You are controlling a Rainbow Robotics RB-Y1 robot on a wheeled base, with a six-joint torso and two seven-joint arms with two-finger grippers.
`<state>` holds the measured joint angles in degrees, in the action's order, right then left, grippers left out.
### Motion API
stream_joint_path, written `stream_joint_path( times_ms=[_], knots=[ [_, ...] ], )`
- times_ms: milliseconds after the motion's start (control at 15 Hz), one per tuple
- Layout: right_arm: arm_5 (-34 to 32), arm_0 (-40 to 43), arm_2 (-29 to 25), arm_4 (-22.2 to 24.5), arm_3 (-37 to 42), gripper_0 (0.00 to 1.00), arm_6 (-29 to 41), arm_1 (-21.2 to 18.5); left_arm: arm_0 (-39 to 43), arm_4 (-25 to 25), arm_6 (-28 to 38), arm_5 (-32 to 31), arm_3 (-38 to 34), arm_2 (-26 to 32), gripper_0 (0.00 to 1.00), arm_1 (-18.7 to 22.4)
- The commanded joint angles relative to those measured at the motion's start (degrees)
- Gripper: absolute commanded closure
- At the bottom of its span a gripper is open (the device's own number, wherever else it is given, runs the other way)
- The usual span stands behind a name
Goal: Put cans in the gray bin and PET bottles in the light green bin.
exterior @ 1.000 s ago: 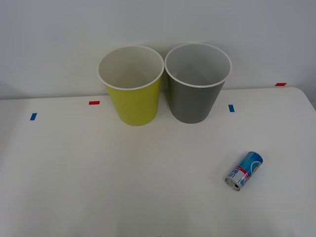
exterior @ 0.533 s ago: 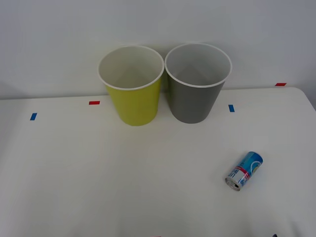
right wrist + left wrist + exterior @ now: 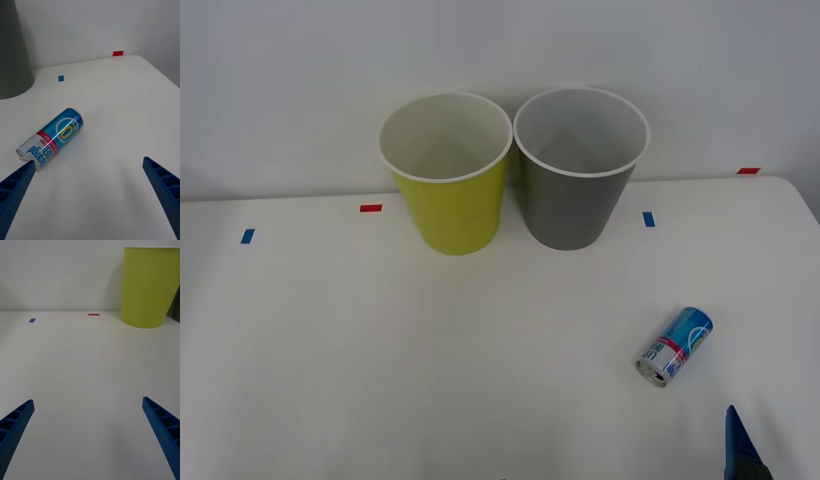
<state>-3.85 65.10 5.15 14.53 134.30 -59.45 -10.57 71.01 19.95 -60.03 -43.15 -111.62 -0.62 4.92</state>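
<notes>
1. Can [image 3: 674, 346] lies on its side on the white desk [image 3: 380, 350] in the front view, just ahead of the right tool [image 3: 740, 455], which shows at the near edge. Farther ahead, the green bin [image 3: 448, 172] and gray bin [image 3: 578, 166] stand side by side.
2. Right wrist view: the tool [image 3: 90, 198] is spread open, the can [image 3: 50, 138] just past one fingertip, untouched.
3. Left wrist view: the left tool [image 3: 90, 438] is open and empty over bare desk, the green bin [image 3: 148, 287] well ahead.
</notes>
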Motion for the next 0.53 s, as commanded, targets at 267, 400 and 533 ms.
stream_joint_path(
  times_ms=[267,400,533],
  knots=[
    [17.38,-7.27,1.09,-8.02,6.5,0.0,1.88,-5.34,0.0,0.0,0.0,0.0,0.0,0.0,0.0,0.0],
    [24.06,-10.0,0.91,-10.75,7.82,0.0,2.23,-6.57,0.0,0.0,0.0,0.0,0.0,0.0,0.0,0.0],
    [34.26,-12.81,0.91,-12.42,11.42,0.0,2.94,-6.83,0.0,0.0,0.0,0.0,0.0,0.0,0.0,0.0]
  ],
)
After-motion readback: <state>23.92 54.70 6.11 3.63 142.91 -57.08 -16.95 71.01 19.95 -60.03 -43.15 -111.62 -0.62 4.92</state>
